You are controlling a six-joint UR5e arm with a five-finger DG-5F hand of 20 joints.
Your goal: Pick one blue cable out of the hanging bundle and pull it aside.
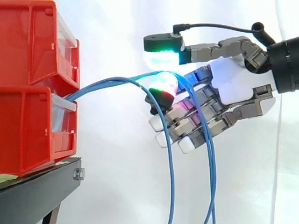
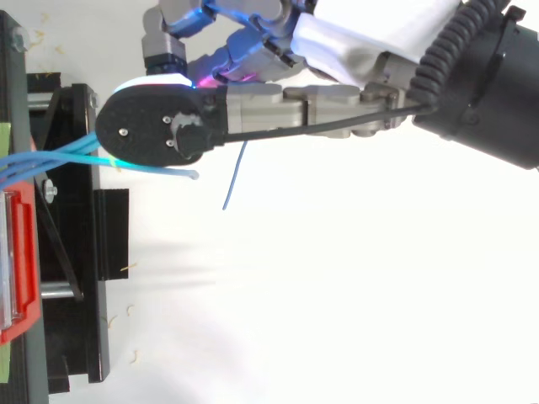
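Observation:
Several thin blue cables [image 1: 105, 84] come out between the two red bins and arc to the right. From the right comes the hand [image 1: 233, 79], whose green-glowing thumb pad [image 1: 161, 55] sits above a red-and-green glowing fingertip [image 1: 164, 86]. One blue cable [image 1: 142, 76] runs into the narrow gap between these two pads and is pinched there. The other fingers are half curled below. The remaining cables [image 1: 170, 186] hang straight down in front of the fingers. From above, the hand [image 2: 362, 38] covers the pinch, and the cables [image 2: 50, 156] fan out from the left.
Two red bins [image 1: 28, 46] are stacked on a black stand [image 1: 42, 191] at the left, in front of a white curtain. In the top view a cable bending downward and a thinner strand [image 2: 234, 178] stick out below the thumb. The stand [image 2: 80, 252] lies along the left edge.

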